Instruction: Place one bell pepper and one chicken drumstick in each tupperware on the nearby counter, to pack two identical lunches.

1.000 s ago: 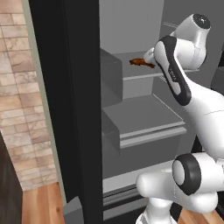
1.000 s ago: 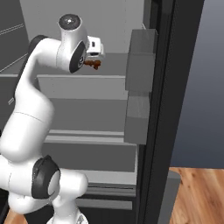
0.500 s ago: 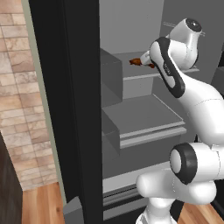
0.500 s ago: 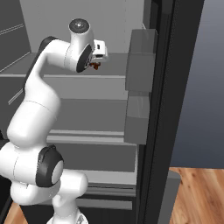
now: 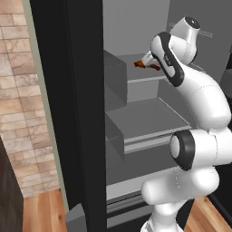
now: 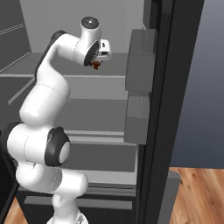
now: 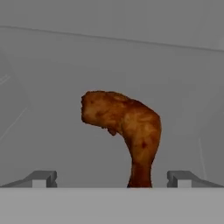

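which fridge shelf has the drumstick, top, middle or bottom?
The top shelf: the drumstick lies there, right before the open gripper. The shelves below it are bare.

No legible text, labels, brands, numbers or signs on any visible surface.
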